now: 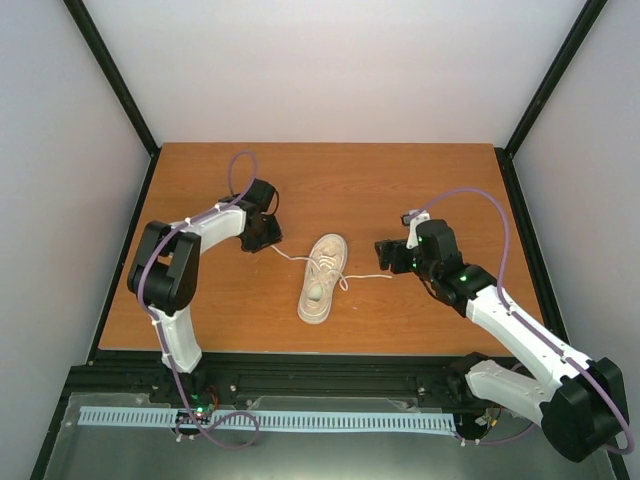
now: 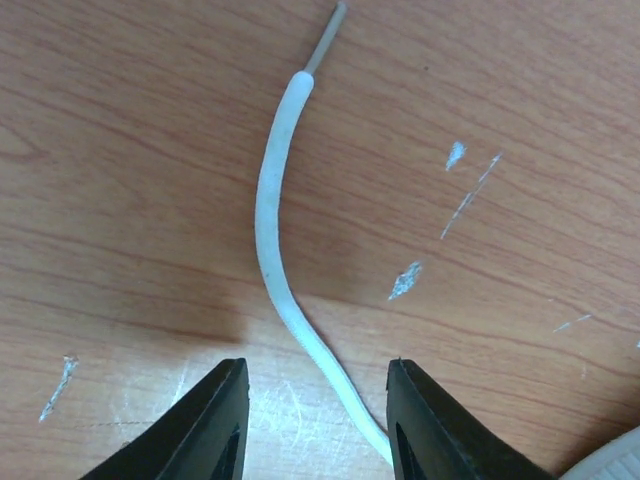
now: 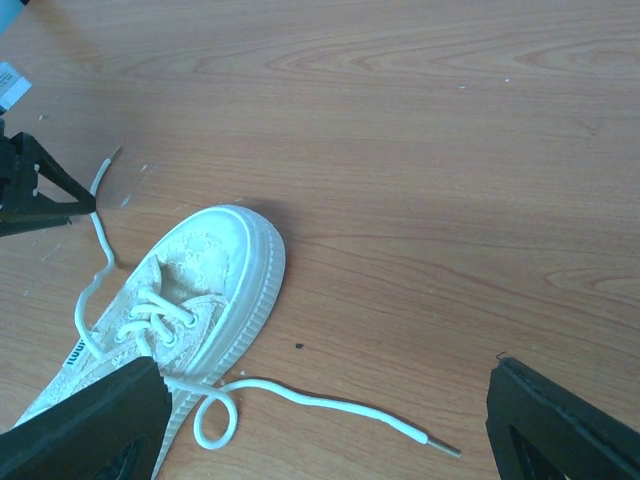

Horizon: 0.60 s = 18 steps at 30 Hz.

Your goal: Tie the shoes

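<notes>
At the middle of the surface (image 1: 420,190), the cream low-top shoe (image 1: 323,278) lies toe far, one untied pale lace (image 2: 268,200) passing through the half-open left claw (image 2: 315,375), the right claw (image 1: 382,254) wide open, empty.

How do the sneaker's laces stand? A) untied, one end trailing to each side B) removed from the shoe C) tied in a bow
A: the left lace end lies loose between the left gripper's fingers, the right lace end loose on the table beside the sneaker.
</notes>
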Each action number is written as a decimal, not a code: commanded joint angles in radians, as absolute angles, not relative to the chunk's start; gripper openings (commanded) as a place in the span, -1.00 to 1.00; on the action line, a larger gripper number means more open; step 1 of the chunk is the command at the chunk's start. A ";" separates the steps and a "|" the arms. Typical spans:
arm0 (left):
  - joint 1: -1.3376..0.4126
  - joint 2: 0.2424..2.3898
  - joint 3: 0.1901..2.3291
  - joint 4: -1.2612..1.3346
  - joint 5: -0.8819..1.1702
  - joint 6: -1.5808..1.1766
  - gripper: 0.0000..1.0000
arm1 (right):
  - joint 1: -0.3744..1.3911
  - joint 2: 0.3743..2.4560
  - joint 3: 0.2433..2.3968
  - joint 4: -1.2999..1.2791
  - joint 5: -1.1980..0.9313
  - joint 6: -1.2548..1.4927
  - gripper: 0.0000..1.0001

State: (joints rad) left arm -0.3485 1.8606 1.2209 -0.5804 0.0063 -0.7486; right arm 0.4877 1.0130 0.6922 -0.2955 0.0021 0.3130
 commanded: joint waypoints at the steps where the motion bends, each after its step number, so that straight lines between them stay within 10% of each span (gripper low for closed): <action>1: -0.341 1.914 1.310 -0.667 0.031 -0.750 -0.16 | 0.486 0.989 0.685 -0.270 -0.025 0.280 0.73; 18: -0.327 2.066 1.472 -0.824 0.138 -0.687 -0.26 | 0.486 0.855 0.644 -0.245 -0.029 0.283 0.82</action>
